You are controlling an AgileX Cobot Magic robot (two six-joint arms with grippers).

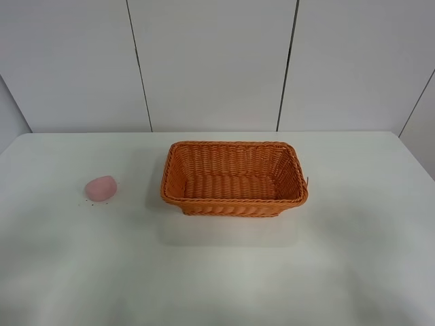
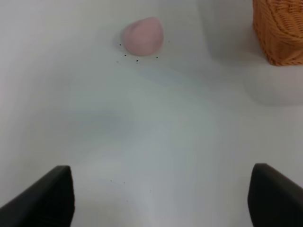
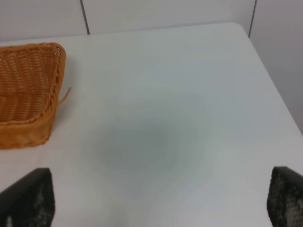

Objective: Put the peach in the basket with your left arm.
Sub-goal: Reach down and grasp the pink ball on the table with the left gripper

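Nearest, the left gripper [image 2: 161,196]: claw spread wide, both black fingers far apart, nothing between them, over bare white table [image 1: 217,278]. Right gripper [image 3: 159,198] is also spread wide and empty, and neither arm shows in the high view.

Further out is the peach [image 1: 100,188], lying on the table at 9 o'clock of the basket [image 1: 234,207], well apart from it. In the left wrist view the peach [image 2: 143,36] sits ahead of the claw, untouched, with tiny dark specks [image 2: 137,60] around it. The basket is empty and upright, and its corner [image 2: 279,33] is just visible. White wall panels [image 1: 211,61] are behind.

Risks, as I judge them:
- The peach is smooth and round, so an off-centre close could make it roll or squirt out.
- A low carry could clip the rolled rim and shove the basket.
- Early release would drop it short, at the 9 o'clock side.
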